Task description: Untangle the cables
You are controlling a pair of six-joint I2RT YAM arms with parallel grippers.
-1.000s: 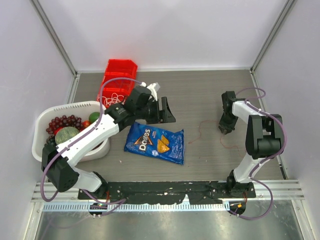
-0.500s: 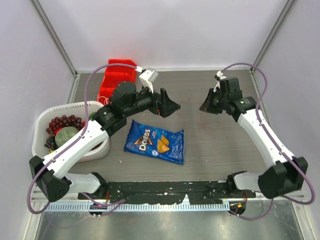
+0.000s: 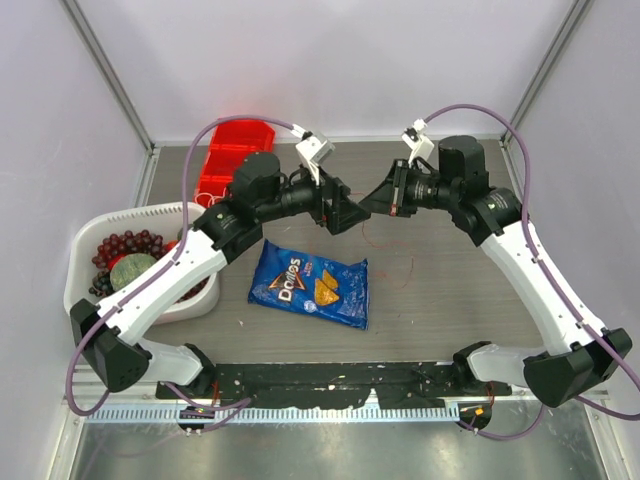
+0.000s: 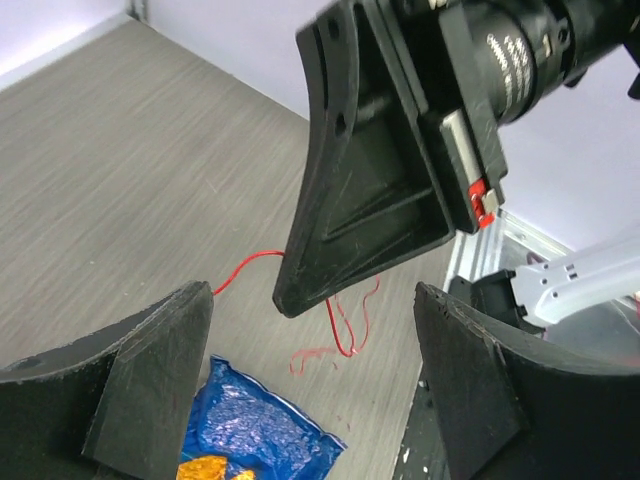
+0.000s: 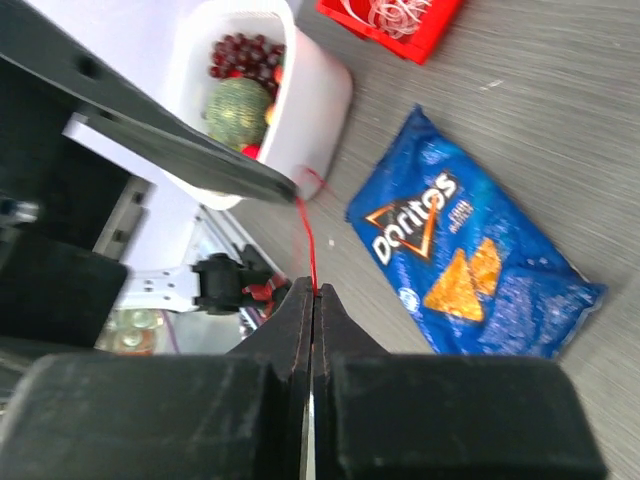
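A: Cables, where?
B: Red cord [image 5: 306, 240] is up over the mid-counter [image 3: 440, 290], pinched in the right jaws. Its tail drops in loose kinks onto the counter beside the chip bag [image 3: 310, 285]. White cords [image 5: 392, 12] lie looped in the red bin [image 3: 232, 150] at the far left, well apart from the red one.
A: Bluish ones?
B: Can't make any out.
A: Jaws?
B: Right clenched on the red cord, which runs straight out of the tips. Left released, spread wide, grasping nothing.
A: How close are the two?
B: Tip to tip. In the left wrist view the right's tip sits between the left fingers [image 4: 150, 370], with the cord hanging just below it. Touching or not, cannot tell.
A: Step?
B: Looks like one cord lifted clear, with the left lined up for a second grip on it: a handover or a two-arm pull. Early in the task, I'd say, since the white loops are bunched in the bin.
A: Next move?
B: Likely the left closes on the cord below the right's pinch. It has to catch that thin strand between the pads, not the right's finger. After that, a gentle draw apart so the kinks run out without the cord slipping.
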